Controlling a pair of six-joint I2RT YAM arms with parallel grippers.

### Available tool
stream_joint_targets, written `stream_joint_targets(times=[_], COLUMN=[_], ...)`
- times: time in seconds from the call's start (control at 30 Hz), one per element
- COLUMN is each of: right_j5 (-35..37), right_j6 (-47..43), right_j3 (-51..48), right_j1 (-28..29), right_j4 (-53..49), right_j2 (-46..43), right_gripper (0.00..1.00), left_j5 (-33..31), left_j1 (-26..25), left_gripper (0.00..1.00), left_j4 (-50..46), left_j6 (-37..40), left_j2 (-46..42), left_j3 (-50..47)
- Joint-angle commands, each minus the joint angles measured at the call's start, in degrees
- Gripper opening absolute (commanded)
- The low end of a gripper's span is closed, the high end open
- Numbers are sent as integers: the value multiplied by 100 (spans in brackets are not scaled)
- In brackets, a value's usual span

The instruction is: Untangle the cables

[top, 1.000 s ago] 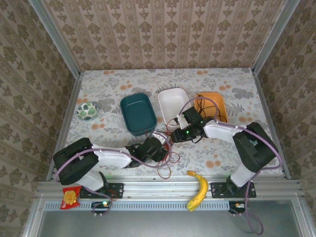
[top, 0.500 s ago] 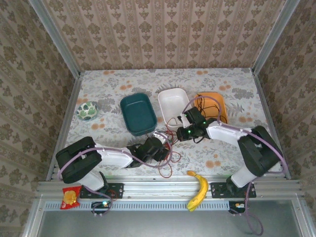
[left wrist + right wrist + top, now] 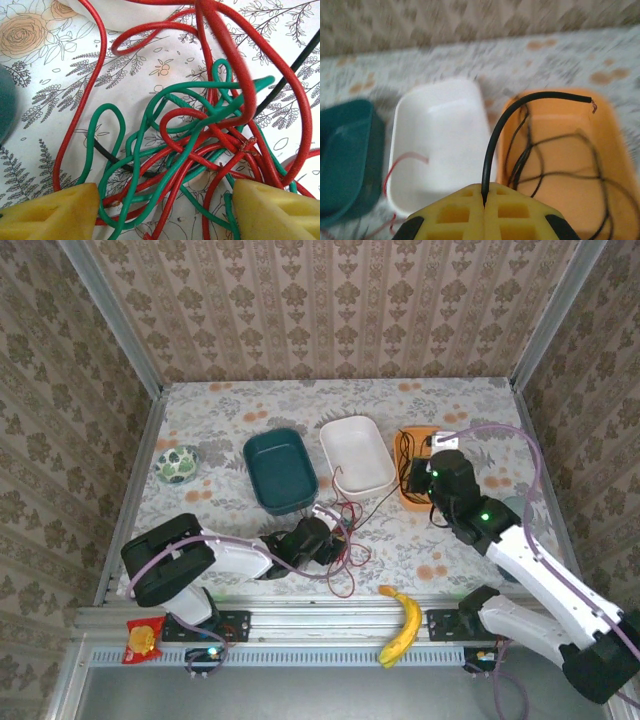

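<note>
The cables (image 3: 347, 540) lie tangled on the flowered table, in front of the teal and white trays. My left gripper (image 3: 325, 539) stands open over them. Up close, red and green loops (image 3: 200, 135) cross between its two yellow fingers (image 3: 50, 212), and a thin black strand runs under them. My right gripper (image 3: 413, 478) hangs above the orange tray (image 3: 401, 468). It is shut on a black cable (image 3: 492, 145), which arcs up from the pinched fingertips (image 3: 484, 196) to a bare end. More black cables lie coiled inside the orange tray (image 3: 615, 150).
A teal tray (image 3: 280, 470) and a white tray (image 3: 355, 455) stand side by side behind the tangle. One red strand reaches into the white tray (image 3: 440, 130). A patterned bowl (image 3: 178, 464) sits far left. A banana (image 3: 405, 625) and a red packet (image 3: 142, 638) lie at the near edge.
My right gripper closed on the black cable, then swung up and to the right, from the tangle to above the orange tray. The left gripper stayed open over the tangle.
</note>
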Motion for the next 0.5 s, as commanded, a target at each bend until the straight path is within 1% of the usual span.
stream_joint_targets(times=[0.0, 0.13, 0.23, 0.33, 0.47], right_j5=[1371, 1781, 1838, 1458, 773], right_j6=[-499, -1085, -1568, -1687, -1502], right_j3=[501, 844, 1146, 1562, 1989], right_j1=[-67, -165, -332, -663, -1258], right_j4=[520, 1153, 1772, 1974, 1615], right_j2=[-416, -727, -828, -767, -400], right_gripper=[0, 0, 0, 0, 0], left_j5=[199, 187, 190, 186, 157], left_j1=[25, 26, 29, 20, 16], left_gripper=[72, 72, 72, 72, 72], left_j4=[-713, -723, -725, -703, -700], left_j6=[-122, -149, -174, -192, -190], left_j2=[236, 260, 276, 271, 288], left_j3=[-173, -179, -184, -197, -201])
